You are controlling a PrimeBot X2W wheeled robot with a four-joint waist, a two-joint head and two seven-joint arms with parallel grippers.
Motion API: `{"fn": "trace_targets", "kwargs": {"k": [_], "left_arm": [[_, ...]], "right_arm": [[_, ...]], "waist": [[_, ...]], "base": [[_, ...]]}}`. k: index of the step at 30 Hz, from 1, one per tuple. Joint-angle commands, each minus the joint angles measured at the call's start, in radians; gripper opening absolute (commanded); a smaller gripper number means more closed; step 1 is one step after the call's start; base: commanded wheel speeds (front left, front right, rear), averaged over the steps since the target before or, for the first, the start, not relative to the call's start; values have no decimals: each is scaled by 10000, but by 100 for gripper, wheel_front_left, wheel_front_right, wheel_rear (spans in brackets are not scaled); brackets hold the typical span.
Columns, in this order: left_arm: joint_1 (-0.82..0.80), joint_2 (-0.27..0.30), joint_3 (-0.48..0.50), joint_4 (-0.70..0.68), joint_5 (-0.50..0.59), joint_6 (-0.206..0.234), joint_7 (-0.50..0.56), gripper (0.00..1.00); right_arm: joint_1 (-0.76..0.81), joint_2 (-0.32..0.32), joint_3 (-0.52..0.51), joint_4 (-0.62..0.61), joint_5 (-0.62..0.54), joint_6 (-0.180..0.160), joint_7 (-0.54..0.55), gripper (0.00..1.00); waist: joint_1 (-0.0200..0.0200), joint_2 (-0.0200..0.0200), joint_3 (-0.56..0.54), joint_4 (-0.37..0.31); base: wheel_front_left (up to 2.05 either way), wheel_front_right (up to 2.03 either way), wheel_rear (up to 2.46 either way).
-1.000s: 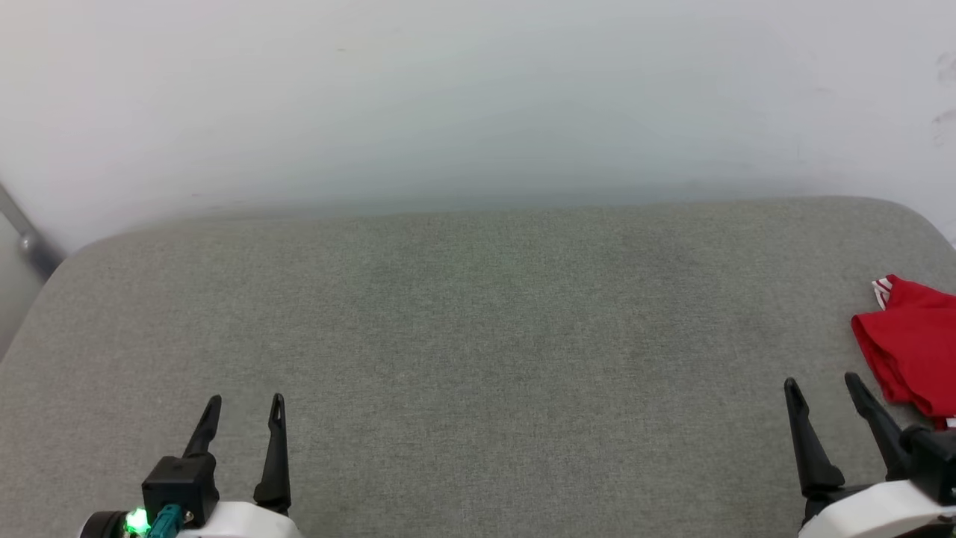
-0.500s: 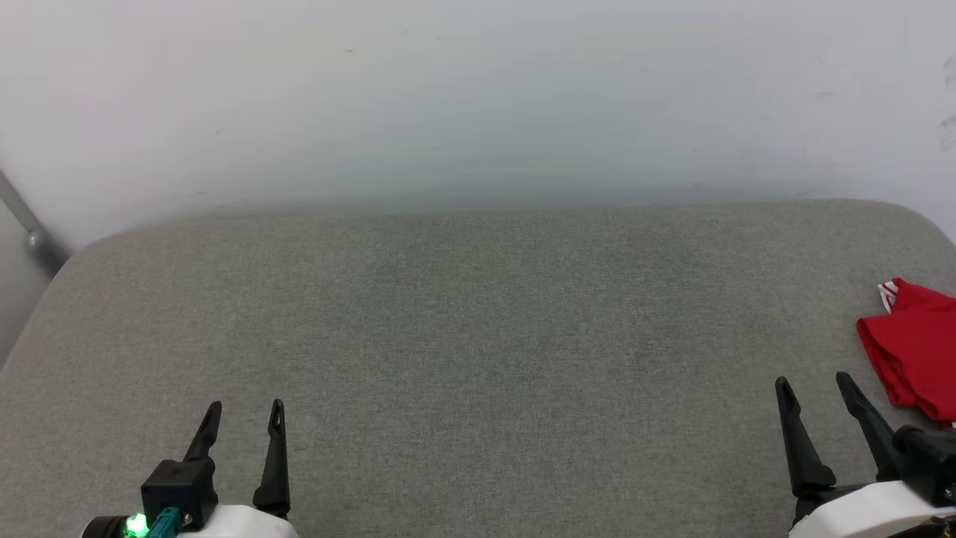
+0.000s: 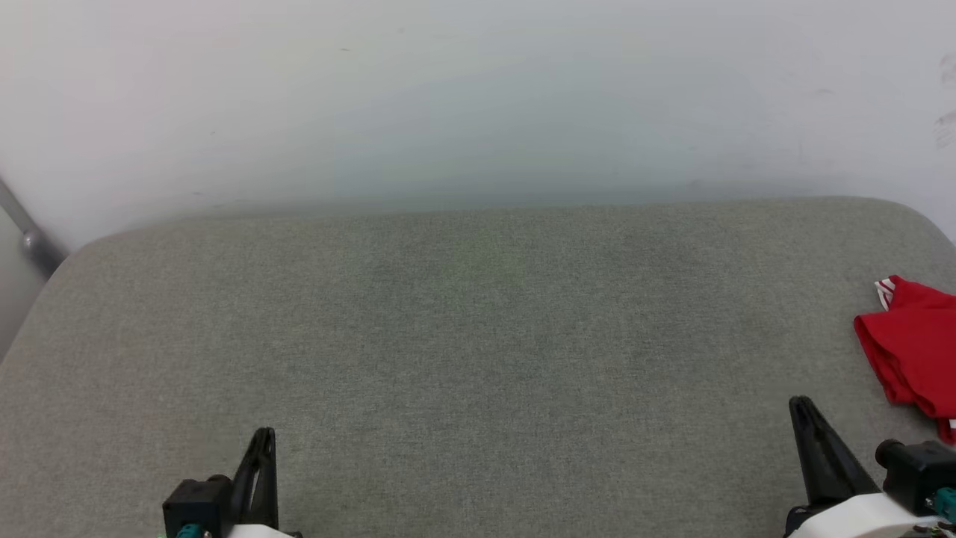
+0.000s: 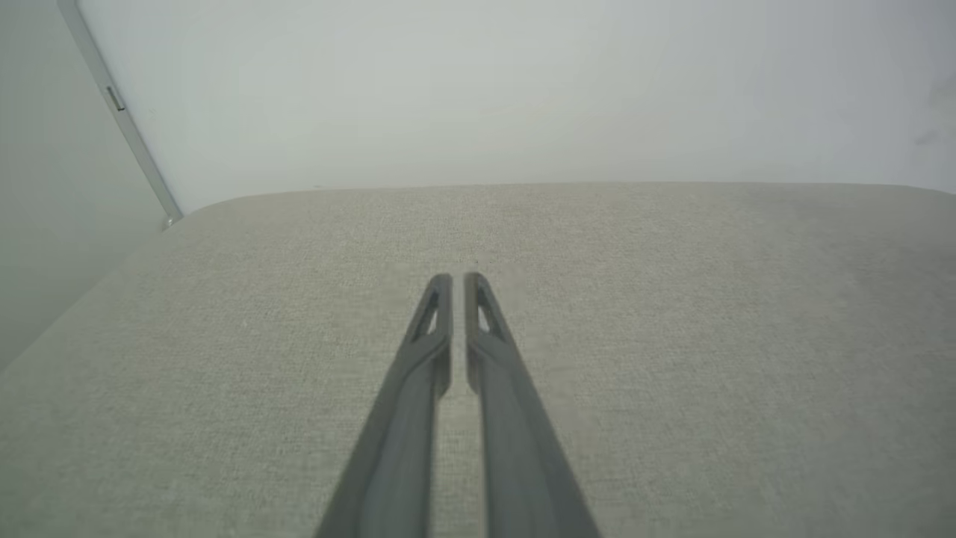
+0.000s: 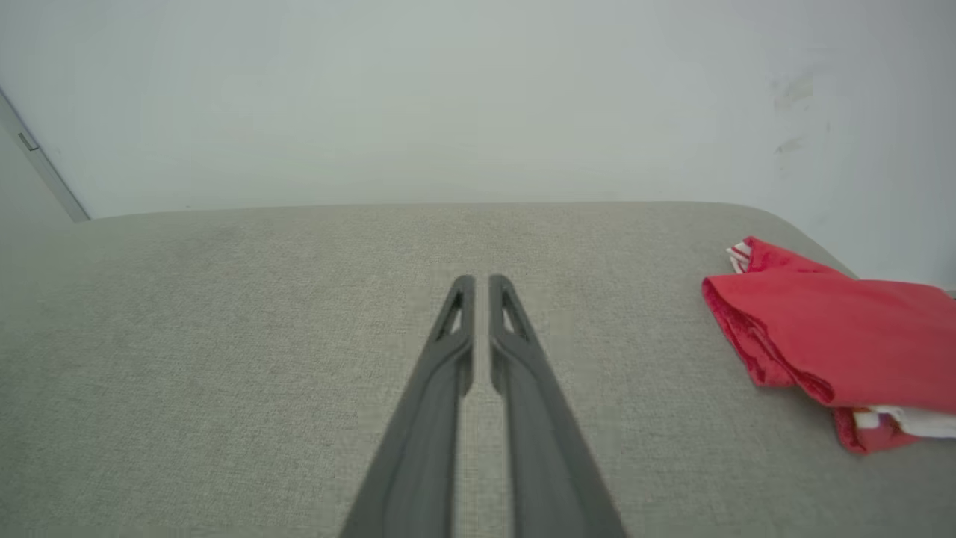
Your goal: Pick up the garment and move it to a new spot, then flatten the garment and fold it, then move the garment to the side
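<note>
Red fabric garment [image 5: 836, 336] lies folded at the right edge of the grey upholstered cushion [image 3: 478, 336]. Left gripper [image 4: 458, 280] and right gripper [image 5: 482, 282]: fingers nearly closed, empty. Task looks complete.

Part of the garment [image 3: 913, 351] past the right edge.
</note>
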Motion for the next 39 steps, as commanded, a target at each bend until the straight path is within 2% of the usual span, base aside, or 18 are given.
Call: {"fn": "trace_targets", "kwargs": {"k": [1,22,39], "left_arm": [[1,-61,56,-10,-146,-54,38,0],[-457,-1080,1436,547,-3056,-1379,909,0],[-743,-1733,2309,876,-4828,-2206,1464,0]], "right_arm": [[-35,8,-12,50,189,0,16,0],[-707,163,-190,790,4059,-2,362,0],[-1127,264,-297,1248,6436,-3,571,0]], "waist": [[0,-1,5,2],[0,-1,96,41],[0,-1,166,71]], "base": [[0,0,0],[0,0,0],[0,0,0]]}}
